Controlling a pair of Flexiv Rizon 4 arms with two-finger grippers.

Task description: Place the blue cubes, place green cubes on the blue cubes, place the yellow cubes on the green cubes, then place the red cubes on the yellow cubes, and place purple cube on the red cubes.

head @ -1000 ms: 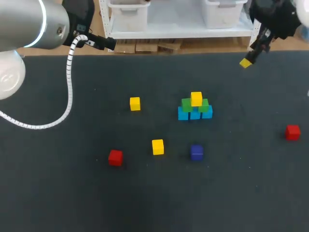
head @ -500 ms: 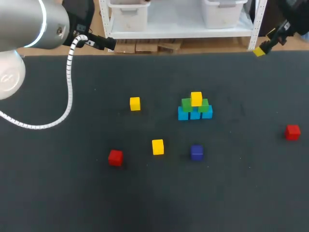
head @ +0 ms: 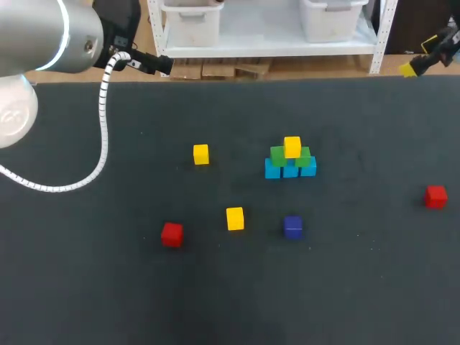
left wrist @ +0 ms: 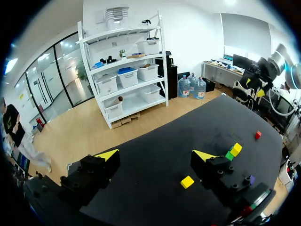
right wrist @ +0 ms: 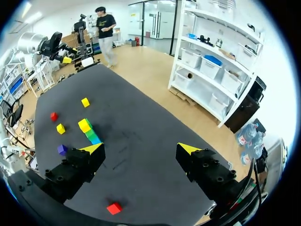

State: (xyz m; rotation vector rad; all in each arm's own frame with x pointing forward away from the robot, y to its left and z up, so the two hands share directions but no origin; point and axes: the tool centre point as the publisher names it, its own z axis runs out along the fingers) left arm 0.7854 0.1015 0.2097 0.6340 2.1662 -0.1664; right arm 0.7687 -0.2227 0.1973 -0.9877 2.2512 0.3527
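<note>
- Right gripper (right wrist: 141, 149) hangs wide open and empty, well apart from the cubes; left gripper (left wrist: 157, 154) is open too
- A loose yellow cube (head: 235, 218) lies near the stack (head: 290, 159); best gripped squarely and set down gently

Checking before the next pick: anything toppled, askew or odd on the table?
Nothing stands out. The stack sits square: blue cubes, green cubes, one yellow cube on top. The loose cubes lie apart on the table.
</note>
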